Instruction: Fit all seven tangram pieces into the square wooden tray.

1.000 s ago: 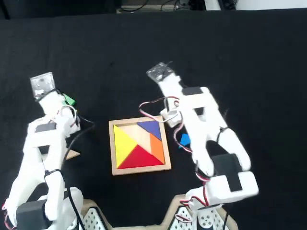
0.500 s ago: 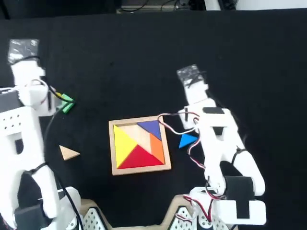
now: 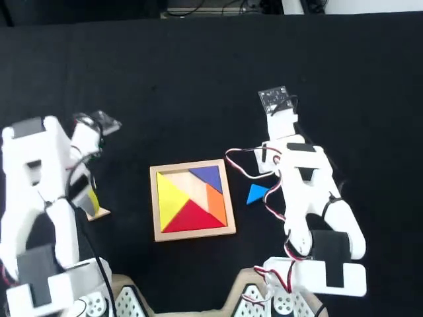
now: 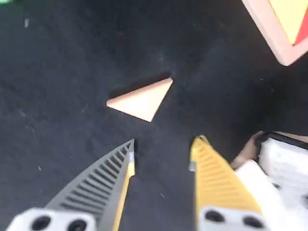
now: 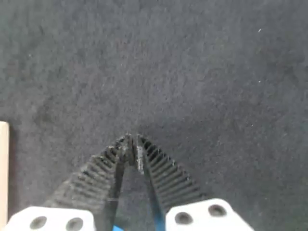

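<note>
Four coloured pieces, yellow, red, orange and indigo, lie in the square wooden tray (image 3: 192, 164). Left gripper (image 4: 163, 143) hangs partly open near the small pale wooden triangle (image 4: 142, 99); right gripper (image 5: 131, 144) is pressed together, and the bright blue triangle (image 3: 256, 193) lies just beside the tray.

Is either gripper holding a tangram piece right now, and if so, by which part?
Nothing is held. The left gripper is open, its tips short of the loose tan triangle; the right gripper is shut on nothing.
</note>
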### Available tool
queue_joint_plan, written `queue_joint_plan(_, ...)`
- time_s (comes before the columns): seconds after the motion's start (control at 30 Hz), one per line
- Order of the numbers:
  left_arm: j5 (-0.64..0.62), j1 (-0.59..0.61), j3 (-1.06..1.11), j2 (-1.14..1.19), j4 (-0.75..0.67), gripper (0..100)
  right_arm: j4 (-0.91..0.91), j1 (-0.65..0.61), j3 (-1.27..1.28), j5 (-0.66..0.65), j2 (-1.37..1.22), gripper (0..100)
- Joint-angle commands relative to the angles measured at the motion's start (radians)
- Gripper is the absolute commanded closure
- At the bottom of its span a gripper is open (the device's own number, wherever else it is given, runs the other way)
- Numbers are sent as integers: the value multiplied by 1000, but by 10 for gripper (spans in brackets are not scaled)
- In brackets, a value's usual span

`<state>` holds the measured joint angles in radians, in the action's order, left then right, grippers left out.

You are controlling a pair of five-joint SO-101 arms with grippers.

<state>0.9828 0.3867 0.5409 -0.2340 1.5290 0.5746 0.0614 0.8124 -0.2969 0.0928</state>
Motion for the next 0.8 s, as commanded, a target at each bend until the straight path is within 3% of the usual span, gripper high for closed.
queue_joint_plan(0.0, 54, -15, 225, -170, -230, 754, 9, 14, -64, 9, -1, 987)
queue_joint_plan(0.13, 143, -8, 420, -316, -460, 721, 8, 11, -64, 3, -2, 987)
queue_joint_plan(0.2, 215, 7, 455, -338, -509, 716, 6, 9, -64, 3, -2, 987)
queue_joint_plan(0.33, 423, 90, 423, -293, -482, 718, 3, 9, -64, 3, -2, 987)
queue_joint_plan(0.53, 545, 134, 255, -74, -410, 717, 2, 8, -64, 2, -2, 987)
queue_joint_plan(0.77, 514, 93, 122, 91, -348, 719, 2, 9, -64, 2, -2, 987)
